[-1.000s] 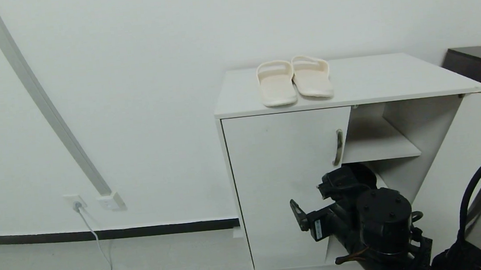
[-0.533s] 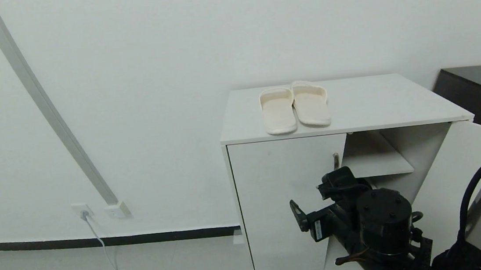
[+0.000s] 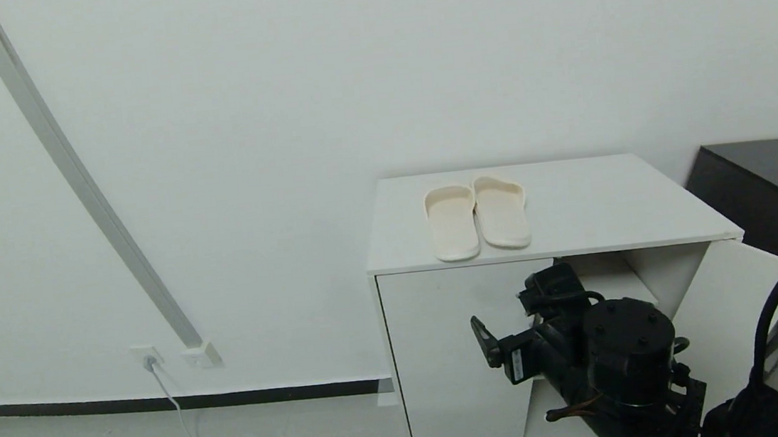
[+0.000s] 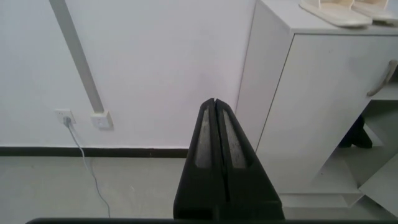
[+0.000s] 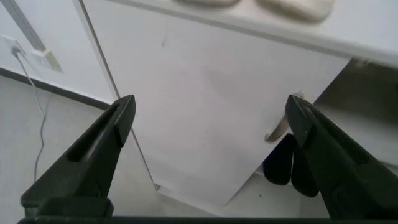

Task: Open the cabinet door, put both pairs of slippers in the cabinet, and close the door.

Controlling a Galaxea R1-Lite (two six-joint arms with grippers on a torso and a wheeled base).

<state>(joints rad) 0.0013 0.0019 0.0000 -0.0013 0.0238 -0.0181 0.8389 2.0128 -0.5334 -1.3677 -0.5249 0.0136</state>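
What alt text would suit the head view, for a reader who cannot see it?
A pair of cream slippers lies on a white cabinet whose right door stands open; a black robot arm is before it.

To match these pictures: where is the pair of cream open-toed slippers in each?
Head view: cream slippers mid-picture, on the white cabinet top.
Left wrist view: on that top, above the closed white cabinet door.
Right wrist view: same, above that door.
Shared landmark: that door, in all three.
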